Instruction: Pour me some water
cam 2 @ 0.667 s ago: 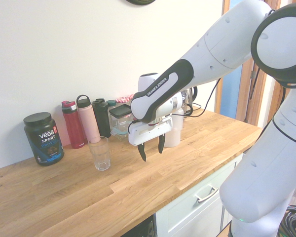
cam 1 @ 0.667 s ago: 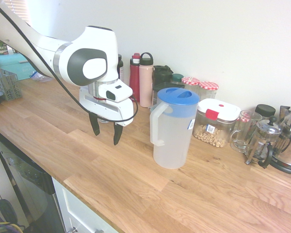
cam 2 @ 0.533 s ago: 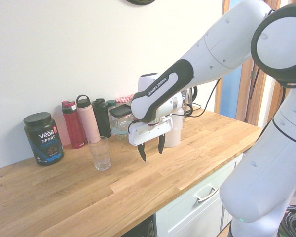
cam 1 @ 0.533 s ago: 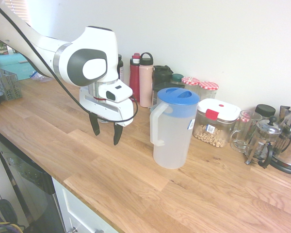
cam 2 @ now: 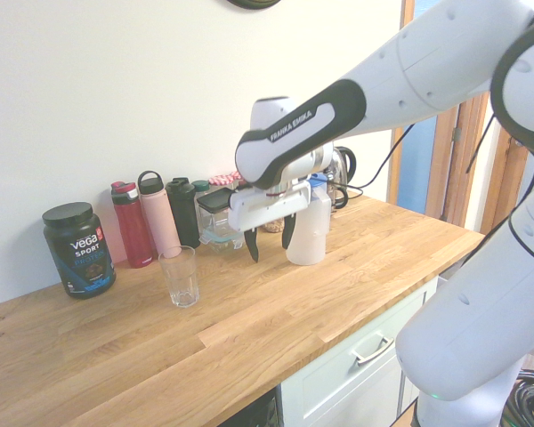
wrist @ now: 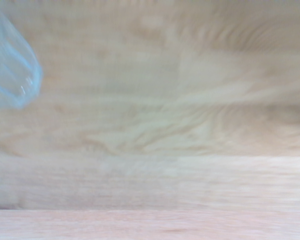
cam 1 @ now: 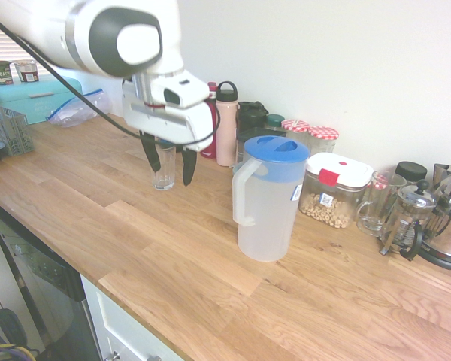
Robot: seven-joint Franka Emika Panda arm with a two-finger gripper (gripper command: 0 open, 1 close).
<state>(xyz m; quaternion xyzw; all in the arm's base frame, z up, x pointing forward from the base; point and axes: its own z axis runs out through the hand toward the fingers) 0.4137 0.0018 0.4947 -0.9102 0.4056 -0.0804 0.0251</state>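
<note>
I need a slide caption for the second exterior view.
Open gripper hovers between empty glass and blue-lidded pitcher.

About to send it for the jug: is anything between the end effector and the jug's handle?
Nothing visible. The open end effector hangs above bare worktop; the jug stands apart, handle facing it. The glass is off to the other side.
</note>
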